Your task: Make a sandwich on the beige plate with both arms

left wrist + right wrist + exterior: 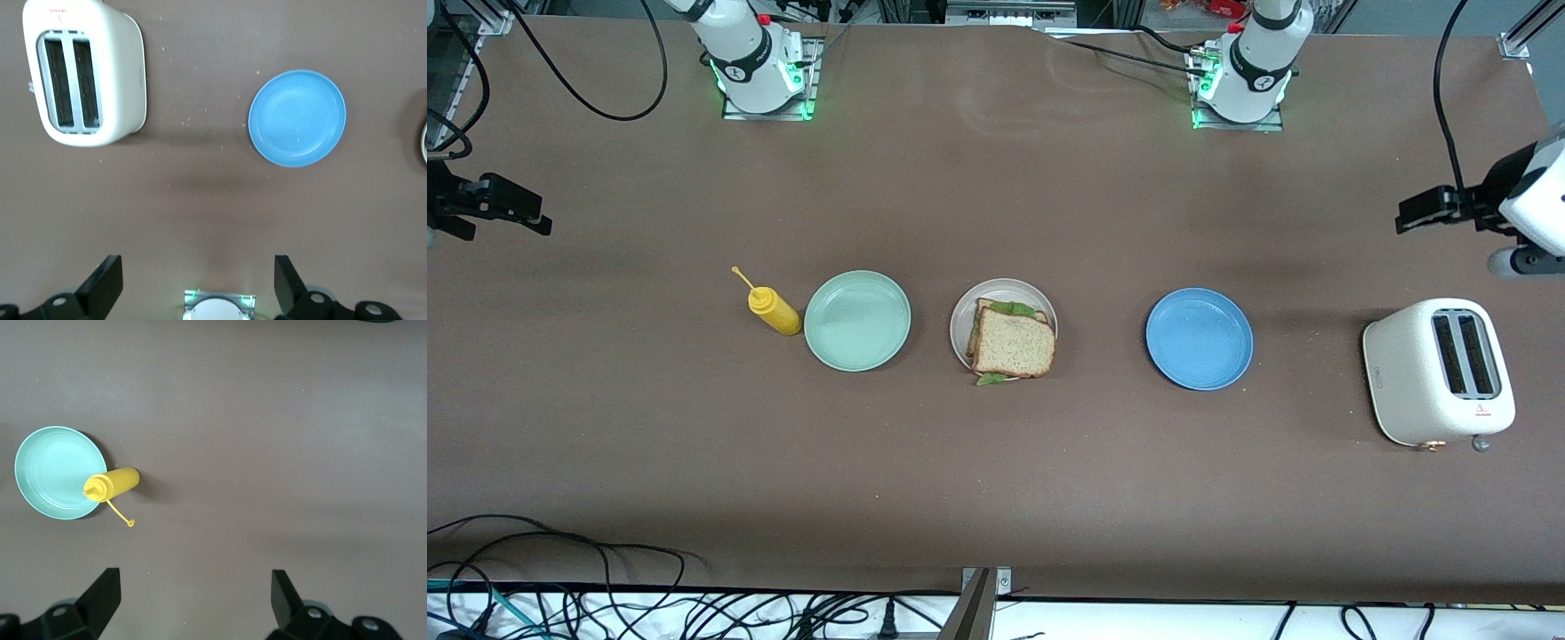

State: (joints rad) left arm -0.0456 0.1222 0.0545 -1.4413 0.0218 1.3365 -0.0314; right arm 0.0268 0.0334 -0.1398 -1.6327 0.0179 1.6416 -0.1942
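Sandwich [1012,341] sits on beige plate [1003,324], mid-surface, about equidistant between left end effector [1418,213] & right end effector [503,210]; both wide open, empty, over the surface's ends.

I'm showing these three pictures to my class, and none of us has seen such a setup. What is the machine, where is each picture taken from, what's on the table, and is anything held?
Two white robot arms stand at a brown table. One picture looks down from across the table; the other two come from wrist cameras.

In a row lie a yellow squeeze bottle, a mint green plate, a sandwich on a beige plate, a blue plate and a white toaster.

The left end effector and right end effector wait open at the table's ends, holding nothing.
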